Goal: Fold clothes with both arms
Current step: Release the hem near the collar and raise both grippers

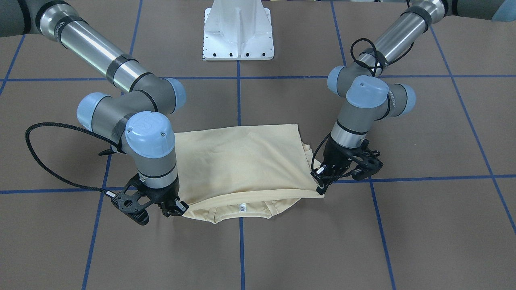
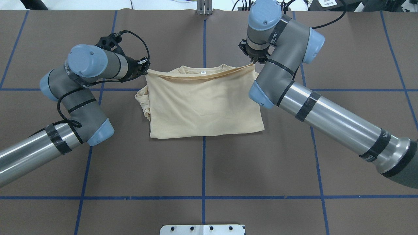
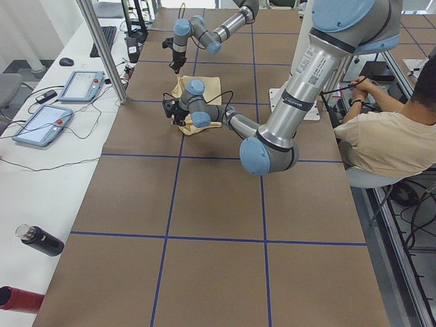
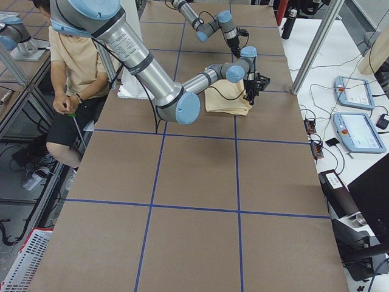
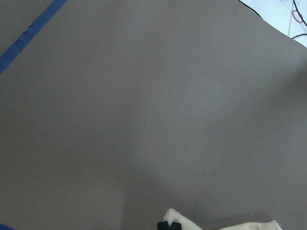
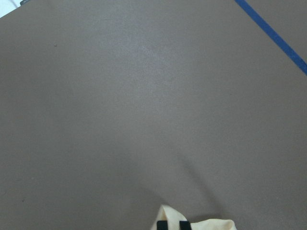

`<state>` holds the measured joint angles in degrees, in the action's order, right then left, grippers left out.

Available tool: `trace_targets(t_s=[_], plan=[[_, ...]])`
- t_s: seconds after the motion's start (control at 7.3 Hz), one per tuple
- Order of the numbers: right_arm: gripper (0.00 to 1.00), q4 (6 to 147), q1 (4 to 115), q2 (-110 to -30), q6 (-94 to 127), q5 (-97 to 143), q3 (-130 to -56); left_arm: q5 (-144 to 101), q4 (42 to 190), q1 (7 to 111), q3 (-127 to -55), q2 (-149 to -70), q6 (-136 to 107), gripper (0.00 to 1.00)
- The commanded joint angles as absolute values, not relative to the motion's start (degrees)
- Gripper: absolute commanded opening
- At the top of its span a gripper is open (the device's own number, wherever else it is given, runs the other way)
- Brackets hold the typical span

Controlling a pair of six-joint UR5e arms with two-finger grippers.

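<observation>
The cream-yellow T-shirt (image 1: 242, 161) lies folded in half on the brown table, its lower half laid over the upper half up to the collar. The white neck label (image 1: 242, 208) shows; the print is hidden. My left gripper (image 1: 322, 183) is shut on the folded edge's corner, also seen in the overhead view (image 2: 146, 68). My right gripper (image 1: 177, 209) is shut on the other corner, and shows overhead too (image 2: 255, 62). Both hold the edge low over the table near the collar. Each wrist view shows black fingertips (image 5: 169, 225) (image 6: 173, 224) pinching cream fabric.
The white pedestal base (image 1: 238, 36) stands behind the shirt on the robot's side. Blue tape lines (image 2: 203, 163) grid the table. A seated person (image 3: 388, 139) and a side table with tablets (image 3: 41, 122) and bottles (image 3: 41, 240) lie beyond the table's edges.
</observation>
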<state>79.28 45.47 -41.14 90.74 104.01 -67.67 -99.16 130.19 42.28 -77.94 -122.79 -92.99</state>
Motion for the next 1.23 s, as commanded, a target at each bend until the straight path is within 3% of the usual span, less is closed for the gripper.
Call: trace_targets(t_s=[0.0, 0.14, 0.41, 0.55, 1.1], plan=[[1.0, 78.93, 45.53, -40.26, 90.61, 103.89, -67.68, -99.23, 130.17, 42.28, -77.87, -122.78, -92.99, 0.42], [1.0, 78.93, 45.61, -39.99, 90.7, 103.71, -67.68, -99.23, 130.25, 42.28, -77.87, -122.78, -93.08, 0.47], [1.0, 78.75, 46.4, -39.9, 91.23, 103.8, -68.11, -99.23, 130.34, 42.36, -78.22, -122.87, -92.99, 0.72], [1.0, 78.49, 46.58, -40.16, 91.67, 104.32, -70.64, -99.4, 129.99, 42.54, -79.35, -123.31, -92.99, 1.0], [1.0, 80.15, 43.08, -61.99, 104.72, 104.86, -103.01, -99.75, 127.71, 42.98, -88.06, -120.94, -92.9, 1.0]])
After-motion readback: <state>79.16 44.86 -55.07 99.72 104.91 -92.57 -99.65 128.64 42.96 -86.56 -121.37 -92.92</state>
